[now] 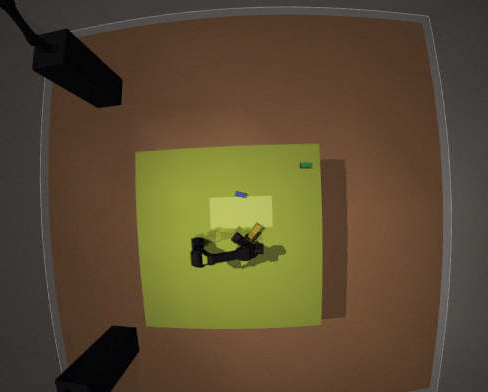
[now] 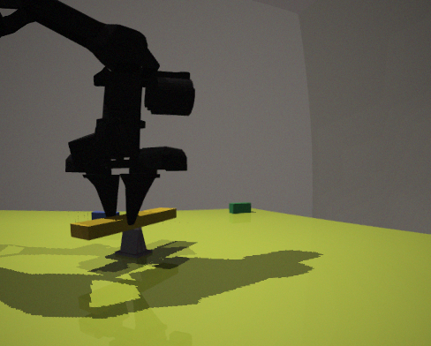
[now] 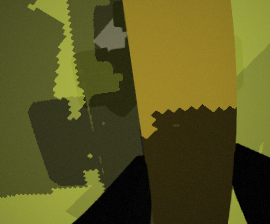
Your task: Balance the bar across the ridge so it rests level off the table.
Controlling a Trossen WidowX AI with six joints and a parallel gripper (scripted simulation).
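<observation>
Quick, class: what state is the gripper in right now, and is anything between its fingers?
Gripper: shut on the yellow bar, gripping it near the middle, above the grey ridge.

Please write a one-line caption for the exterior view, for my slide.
Gripper, jaws shut on the yellow bar, holds it across the grey ridge above the table.

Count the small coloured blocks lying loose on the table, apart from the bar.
2: a green block near the table's far corner, and a blue block beyond the bar, partly hidden behind the gripper in the exterior view. Others could be hidden.
</observation>
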